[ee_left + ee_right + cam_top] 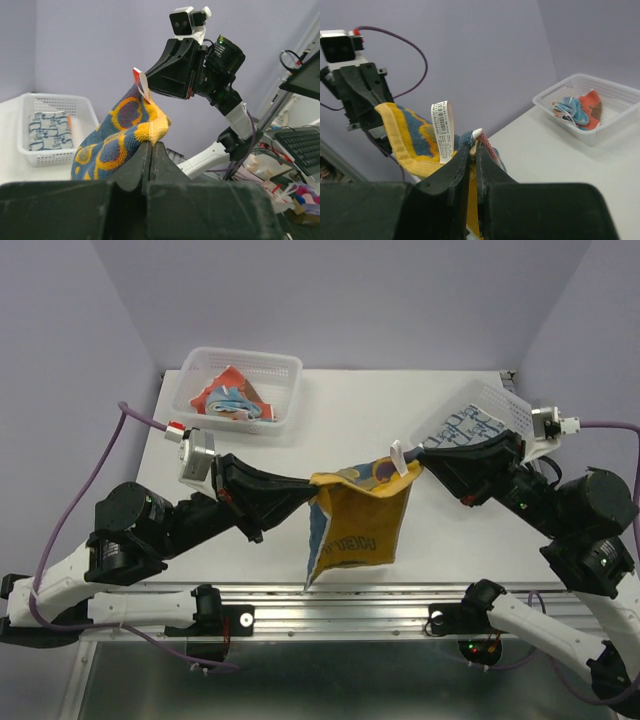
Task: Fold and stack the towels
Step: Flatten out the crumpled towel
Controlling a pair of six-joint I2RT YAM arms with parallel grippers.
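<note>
Nearest the lens in each wrist view stand that arm's black jaws, and both pairs are pinched together on an upper corner of one navy terry towel with yellow and orange rings. The left jaws clamp a yellow-hemmed corner. The right jaws clamp the corner beside a white printed care label. From above, the towel hangs in the air between the two arms, over the front half of the white bench. Its top edge sags and its body drops loose and partly doubled. It appears lifted and spread but not yet folded. A white towel with navy print lies flat and looks folded in the white plastic lattice basket at the right of the bench; something orange beside it is too small to name. Crumpled red-orange and light blue towels sit unfolded in the other white lattice basket at the far left. At most one towel seems finished, so most of the folding and the stacking lie ahead.
</note>
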